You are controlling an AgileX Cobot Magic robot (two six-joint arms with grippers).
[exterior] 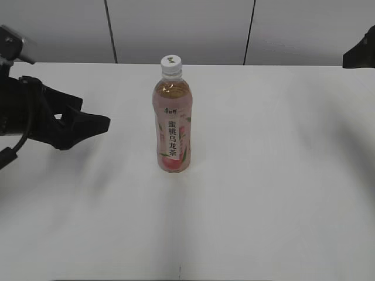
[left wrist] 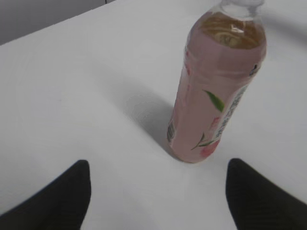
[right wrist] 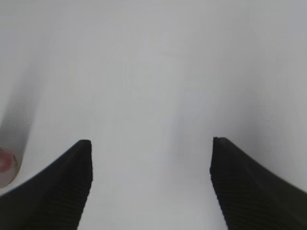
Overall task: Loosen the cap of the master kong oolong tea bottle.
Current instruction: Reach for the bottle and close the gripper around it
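Note:
The master kong oolong tea bottle (exterior: 173, 123) stands upright near the middle of the white table (exterior: 281, 193), its pink peach label and white strip of characters facing the camera. The white cap (exterior: 171, 63) with a dark mark sits on its top. My left gripper (exterior: 99, 124) is open and empty, to the left of the bottle and apart from it. In the left wrist view the bottle (left wrist: 216, 91) stands ahead of the open jaws (left wrist: 158, 175). My right gripper (right wrist: 151, 148) is open over bare table; only the bottle's base (right wrist: 5, 165) shows at the left edge of its view.
A grey wall with dark vertical seams (exterior: 111, 32) runs behind the table's far edge. A dark part of the right arm (exterior: 360, 50) shows at the upper right edge of the exterior view.

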